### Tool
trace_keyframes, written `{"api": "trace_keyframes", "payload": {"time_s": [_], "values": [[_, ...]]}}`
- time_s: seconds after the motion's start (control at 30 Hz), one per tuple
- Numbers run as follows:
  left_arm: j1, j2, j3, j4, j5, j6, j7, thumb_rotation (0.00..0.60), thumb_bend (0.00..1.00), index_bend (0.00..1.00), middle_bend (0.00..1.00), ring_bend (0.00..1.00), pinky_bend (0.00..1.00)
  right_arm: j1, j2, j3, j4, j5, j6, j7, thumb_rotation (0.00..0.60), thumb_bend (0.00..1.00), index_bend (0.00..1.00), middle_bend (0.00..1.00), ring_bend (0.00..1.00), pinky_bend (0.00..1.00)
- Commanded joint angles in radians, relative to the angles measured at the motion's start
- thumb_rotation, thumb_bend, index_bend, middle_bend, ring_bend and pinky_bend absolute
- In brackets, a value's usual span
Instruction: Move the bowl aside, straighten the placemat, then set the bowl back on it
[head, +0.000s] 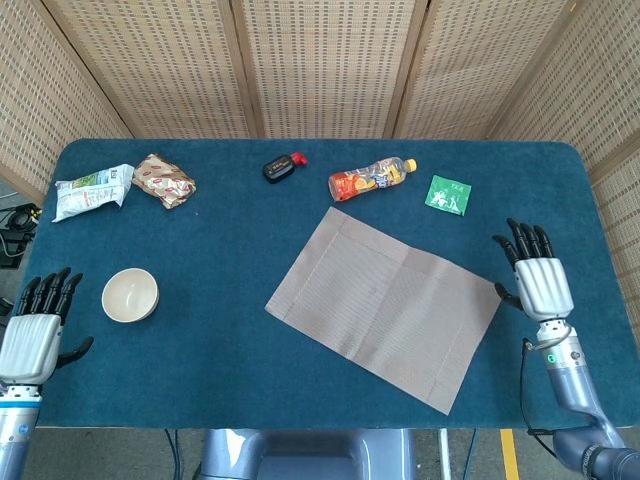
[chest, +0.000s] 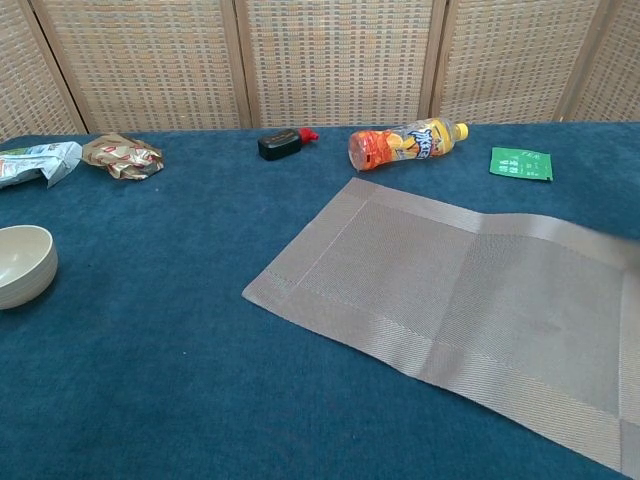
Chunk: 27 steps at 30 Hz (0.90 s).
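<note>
The placemat (head: 385, 305) lies flat on the blue table (head: 230, 250), a bit right of centre and skewed, so one corner points toward the near edge and another toward the bottle. Nothing sits on it. In the chest view the placemat (chest: 470, 300) runs off the right side of the frame, with a faint crease across the middle.

The bowl (head: 130, 295) is well apart from the mat, over on the left near side of the table, upright and empty. The chest view shows the bowl (chest: 22, 265) cut off by the left edge.

The right hand (head: 540, 280) hovers just beside the mat's right corner, fingers spread and pointing away, holding nothing. I can't tell whether the thumb touches the mat edge or not. The left hand (head: 35, 330) is at the near left corner, close to the bowl but not touching it, fingers apart and also empty.

Along the far side from left to right: a white snack bag (head: 92, 190), a crumpled brownish packet (head: 165, 180), a small black thing with a red tip (head: 282, 166), an orange drink bottle (head: 370, 180) lying on its side, and a green sachet (head: 447, 194). Wicker screens (head: 320, 60) stand behind the table.
</note>
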Motion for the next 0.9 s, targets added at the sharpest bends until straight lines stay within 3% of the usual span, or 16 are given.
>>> {"api": "trace_keyframes", "payload": {"time_s": [0.03,0.37,0.63,0.9], "values": [[-0.001,-0.001,-0.001,0.002,-0.002,-0.002,0.0,0.6,0.21,0.04,0.0,0.0,0.0,-0.034,0.03,0.003,-0.059,0.034,0.007,-0.023,0.6,0.3,0.0,0.0,0.0,0.0],[-0.024,0.008,-0.013,-0.001,0.018,-0.014,-0.023,0.6,0.2,0.04,0.0,0.0,0.0,-0.173,0.103,-0.03,-0.22,0.025,0.13,0.198,0.6,0.22,0.0,0.0,0.0,0.0],[-0.1,0.03,-0.056,-0.045,0.023,-0.076,0.034,0.6,0.1,0.03,0.0,0.0,0.0,-0.239,0.131,-0.057,-0.254,-0.049,0.262,0.15,0.6,0.16,0.0,0.0,0.0,0.0],[-0.221,-0.008,-0.093,-0.082,0.01,-0.209,0.143,0.6,0.11,0.07,0.0,0.0,0.0,-0.247,0.15,-0.051,-0.266,-0.058,0.263,0.193,0.6,0.16,0.0,0.0,0.0,0.0]]}}
